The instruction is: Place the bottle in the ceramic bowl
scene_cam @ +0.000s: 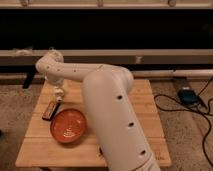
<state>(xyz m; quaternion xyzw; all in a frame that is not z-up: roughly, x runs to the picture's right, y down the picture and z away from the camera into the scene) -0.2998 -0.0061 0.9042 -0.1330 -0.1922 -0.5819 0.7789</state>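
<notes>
Arm (111, 107) hogs most of the shot: 1 fat white column rises from 6 o'clock, bends, then runs out toward 10 o'clock to a rounded elbow and drops toward the table.

Wooden table (145, 117) comes next, with pale slats, sitting on speckled carpet. The arm hides its middle.

Ceramic bowl (59, 131) sits around 8 o'clock on the tabletop. It's round, shallow and orange with a darker rim, and it stands flat on the wood.

Off the table at 3 o'clock, a dark box (187, 95) lies on the floor with black cables trailing from it.

A dark flat object (50, 110) lies at 10 o'clock of the bowl, just beside the rim. I can't tell if they touch.

Gripper (58, 93) hangs at 11 o'clock of the bowl, over the table's back-left part and off to the side of the dish. Its 2 fingers are spread apart, with nothing visible between them.

Bottle (70, 131): a small pale shape lies inside the bowl, toward 5 o'clock of its centre. That looks like it, though it's too smudgy to be sure.
</notes>
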